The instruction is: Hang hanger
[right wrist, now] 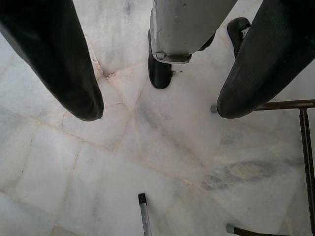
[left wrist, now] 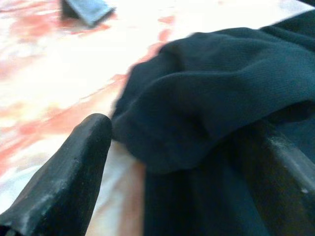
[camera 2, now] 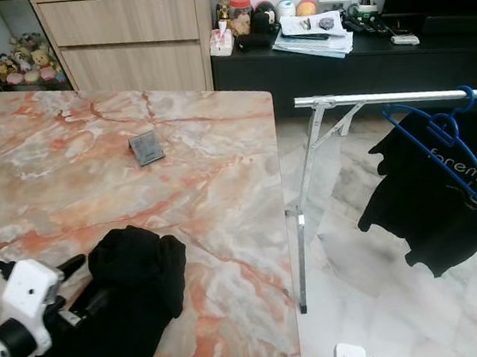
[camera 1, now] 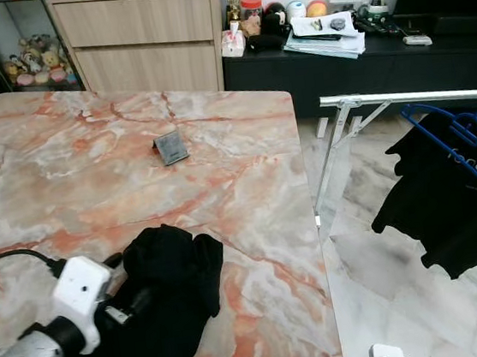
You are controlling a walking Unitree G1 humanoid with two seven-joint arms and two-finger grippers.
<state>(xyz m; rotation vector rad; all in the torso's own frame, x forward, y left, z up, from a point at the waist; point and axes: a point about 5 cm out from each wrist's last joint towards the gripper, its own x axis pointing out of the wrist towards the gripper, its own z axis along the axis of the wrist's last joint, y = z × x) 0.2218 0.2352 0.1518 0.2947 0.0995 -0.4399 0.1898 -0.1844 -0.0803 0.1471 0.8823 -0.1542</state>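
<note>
My left end effector (left wrist: 182, 147) is at the near edge of the marble-patterned bench (camera 1: 91, 169), its fingers (left wrist: 74, 167) spread apart on either side of a fold of a crumpled black garment (camera 1: 175, 267) that lies on the bench; in the left wrist view one finger rests on the bench surface just beside the cloth and the other sits over the cloth itself, at the fold, with the fabric bulging between them. Whether the fingers press on the fabric I cannot tell. A small grey square object (camera 1: 170, 147) stands at a slant on the bench, well beyond the garment and apart from it. The blue hanger (camera 1: 467, 139) is not at my end effector: it hangs by its hook from the silver rail (camera 1: 410, 98) of a clothes rack standing on the floor past the bench's right edge, well apart from my left end effector. A black T-shirt (camera 1: 448, 206) with printed lettering is behind that hanger. My right end effector (right wrist: 157, 105) hangs low with its fingers spread wide and nothing between them, pointing down at the pale marble floor (right wrist: 123, 162), where thin metal rack legs (right wrist: 305, 142) cross the tiles. Behind the bench stand a wooden drawer unit (camera 1: 141, 39) and a dark low cabinet (camera 1: 337, 64) carrying papers and small items.
</note>
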